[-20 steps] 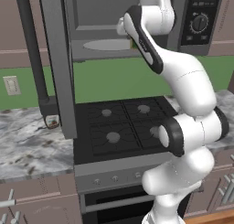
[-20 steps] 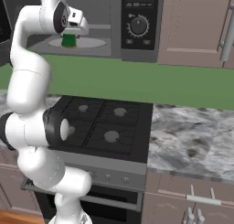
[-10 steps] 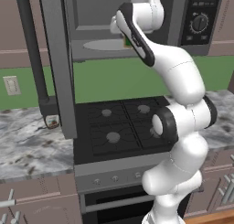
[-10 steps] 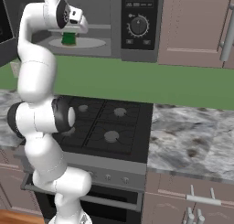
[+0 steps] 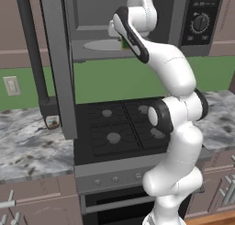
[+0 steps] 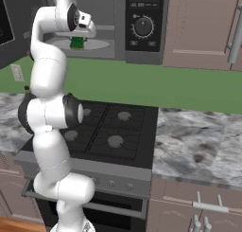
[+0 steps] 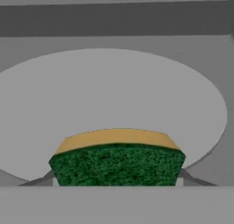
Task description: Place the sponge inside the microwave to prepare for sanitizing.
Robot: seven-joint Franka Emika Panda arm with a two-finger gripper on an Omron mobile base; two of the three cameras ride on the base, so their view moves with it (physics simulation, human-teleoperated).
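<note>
Where the hand view looks along the gripper (image 7: pixel 117 184), the sponge (image 7: pixel 117 164) sits clamped between the fingers: dark green scrubbing layer facing the camera, a yellow strip along its top edge. It hangs over the near rim of the round plate (image 7: pixel 114 99) inside the microwave (image 6: pixel 142 27). In the right base view the sponge (image 6: pixel 77 43) is a green patch under the hand, just above the plate. Since the earlier frames the arm has reached deeper into the cavity, and the sponge has moved with it. Open door (image 5: pixel 57 63) at left.
</note>
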